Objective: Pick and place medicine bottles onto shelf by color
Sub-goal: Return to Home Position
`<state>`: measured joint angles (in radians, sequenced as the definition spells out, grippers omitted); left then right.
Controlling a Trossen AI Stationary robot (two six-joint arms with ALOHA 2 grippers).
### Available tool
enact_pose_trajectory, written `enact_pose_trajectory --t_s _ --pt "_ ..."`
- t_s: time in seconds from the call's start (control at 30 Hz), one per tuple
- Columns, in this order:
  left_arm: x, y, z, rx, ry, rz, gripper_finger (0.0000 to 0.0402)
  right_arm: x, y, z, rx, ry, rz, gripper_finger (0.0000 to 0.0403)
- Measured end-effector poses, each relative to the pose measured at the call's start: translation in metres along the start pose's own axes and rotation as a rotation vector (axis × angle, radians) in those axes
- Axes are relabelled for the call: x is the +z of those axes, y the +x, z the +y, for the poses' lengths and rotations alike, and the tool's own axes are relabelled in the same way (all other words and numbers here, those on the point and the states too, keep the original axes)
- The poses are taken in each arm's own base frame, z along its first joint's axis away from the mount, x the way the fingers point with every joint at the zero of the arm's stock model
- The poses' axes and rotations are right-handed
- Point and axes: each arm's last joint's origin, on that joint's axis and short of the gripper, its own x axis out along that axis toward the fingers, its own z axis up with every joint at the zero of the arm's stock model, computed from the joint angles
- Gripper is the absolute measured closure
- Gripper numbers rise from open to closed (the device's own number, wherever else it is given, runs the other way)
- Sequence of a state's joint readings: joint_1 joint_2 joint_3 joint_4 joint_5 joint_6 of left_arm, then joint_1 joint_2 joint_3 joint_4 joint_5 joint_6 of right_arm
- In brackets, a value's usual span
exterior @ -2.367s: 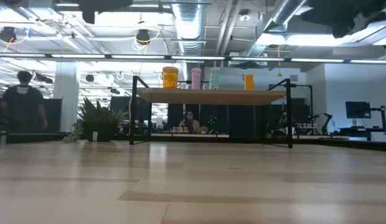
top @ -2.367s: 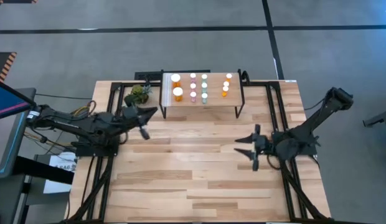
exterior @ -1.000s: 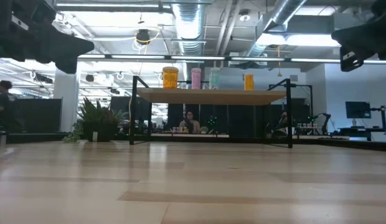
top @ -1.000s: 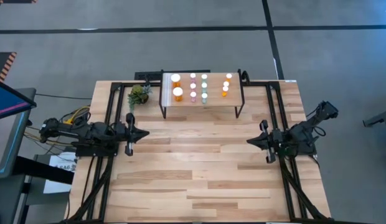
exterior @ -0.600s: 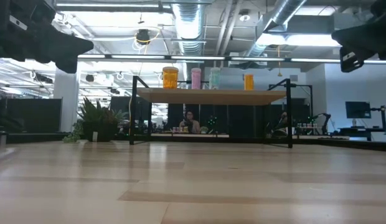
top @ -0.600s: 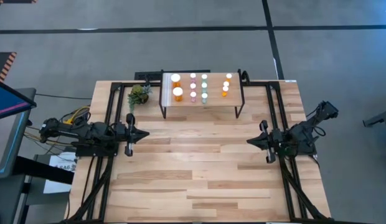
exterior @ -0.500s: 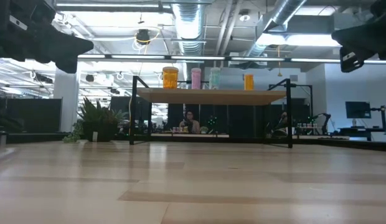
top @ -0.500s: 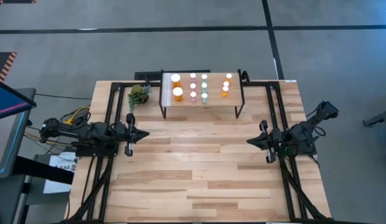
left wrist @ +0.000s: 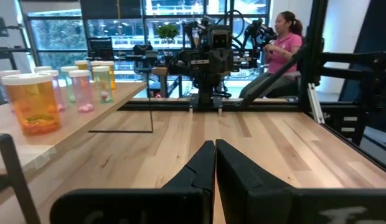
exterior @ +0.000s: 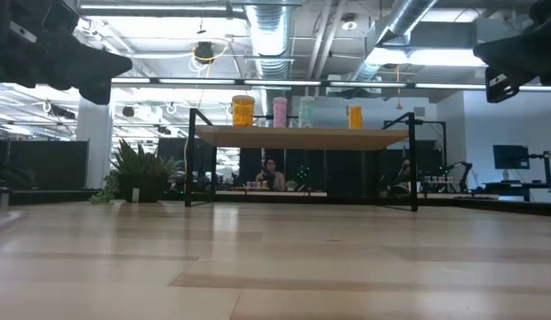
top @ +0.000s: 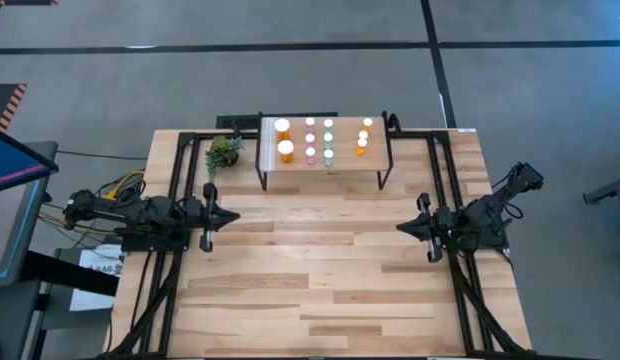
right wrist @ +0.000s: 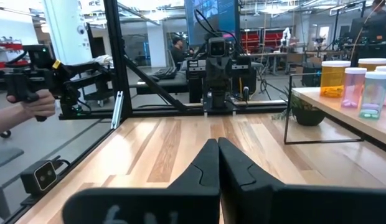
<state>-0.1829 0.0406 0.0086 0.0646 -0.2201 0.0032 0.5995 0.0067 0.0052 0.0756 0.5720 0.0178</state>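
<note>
The shelf (top: 325, 176) stands at the table's far middle on thin black legs. On it stand several medicine bottles with white caps: two large orange ones (top: 286, 150) at its left end, pink (top: 310, 152) and teal (top: 328, 156) in the middle, small orange (top: 360, 147) at its right end. In the low view they show as a row (exterior: 280, 111) on the shelf top (exterior: 302, 136). My left gripper (top: 233, 215) is shut at the table's left edge, pointing right, with nothing in it. My right gripper (top: 400, 228) is shut at the right edge, pointing left, likewise bare.
A small green plant (top: 223, 152) stands left of the shelf. Black frame rails (top: 175, 190) run along both table sides. Bare wood lies between the arms. A person in pink (left wrist: 283, 37) sits beyond the right edge, and a hand (right wrist: 25, 106) holds a device beyond the left.
Over the last second both arms have kept still. Shortly before that, each gripper drew back from the table's middle toward its own side edge, the left staying shut and the right closing. The bottles on the shelf have not moved.
</note>
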Motion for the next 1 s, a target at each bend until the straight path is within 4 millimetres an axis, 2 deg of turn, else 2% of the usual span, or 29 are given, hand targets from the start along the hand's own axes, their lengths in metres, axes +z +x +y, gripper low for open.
enact_pose_trajectory --t_s 0.6,1.0 --pt "0.0001 -0.0003 -0.0020 -0.072 0.010 -0.003 0.0401 -0.0002 0.0000 -0.0002 -0.006 0.000 0.000 0.0372" --pt "0.0040 -0.0026 -0.0020 -0.088 0.044 -0.051 0.0401 0.0002 0.0000 -0.0002 -0.008 0.003 -0.004 0.0376"
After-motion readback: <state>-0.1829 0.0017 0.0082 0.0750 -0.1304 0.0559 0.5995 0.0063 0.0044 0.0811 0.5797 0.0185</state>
